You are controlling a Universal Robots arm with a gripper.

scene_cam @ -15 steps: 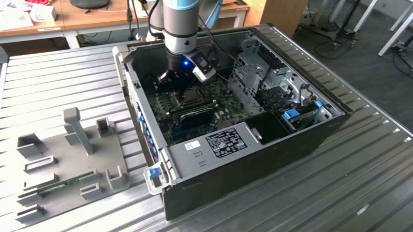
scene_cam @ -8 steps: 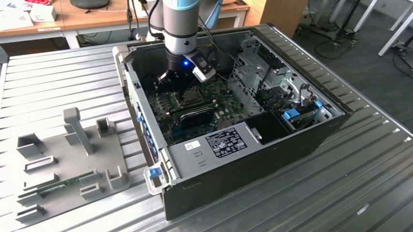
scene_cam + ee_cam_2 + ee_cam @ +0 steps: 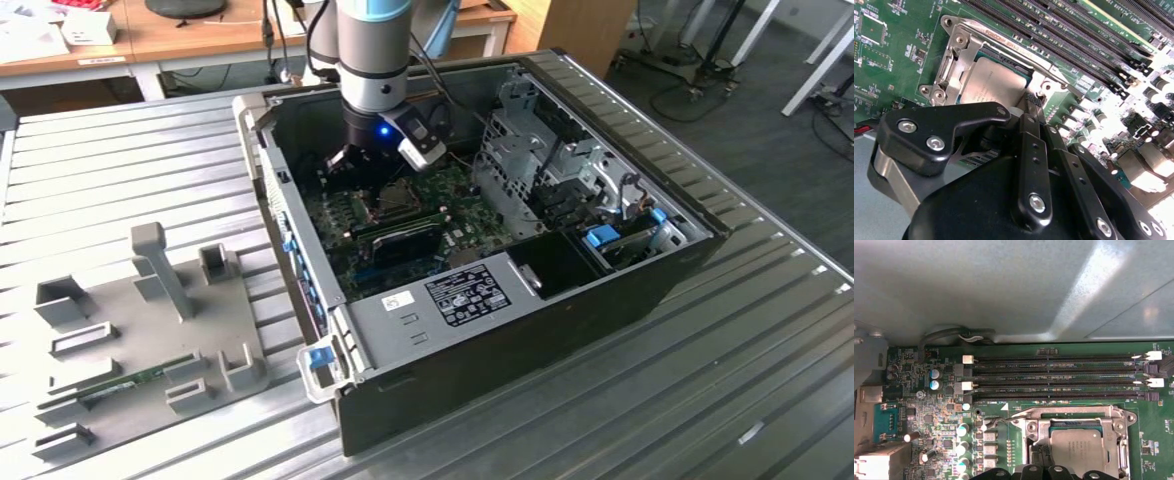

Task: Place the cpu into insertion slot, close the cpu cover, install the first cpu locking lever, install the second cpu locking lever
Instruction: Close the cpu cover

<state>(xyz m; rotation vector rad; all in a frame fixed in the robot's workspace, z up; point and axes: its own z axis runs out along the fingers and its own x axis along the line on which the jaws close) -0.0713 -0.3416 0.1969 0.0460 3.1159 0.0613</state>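
Pincer (image 3: 1030, 102) sits by cpu cover (image 3: 956, 50); exterior view adds computer case (image 3: 641, 295).

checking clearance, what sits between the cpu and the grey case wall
In the first wrist view, a row of long black memory slots lies between the cpu and the case wall.

The gripper (image 3: 1033, 102) is matt black, dotted with bright silver screw heads. Just ahead of it the cpu (image 3: 996, 82) is dull grey (with faint dark print across its top), and the cpu cover (image 3: 956, 55) around it is silvery. The motherboard (image 3: 889, 70) beneath the gripper is green, speckled with tiny parts. Farther from the gripper, the memory slots (image 3: 1054, 375) are black with white end clips, and the case wall (image 3: 979, 285) beyond them is plain grey.
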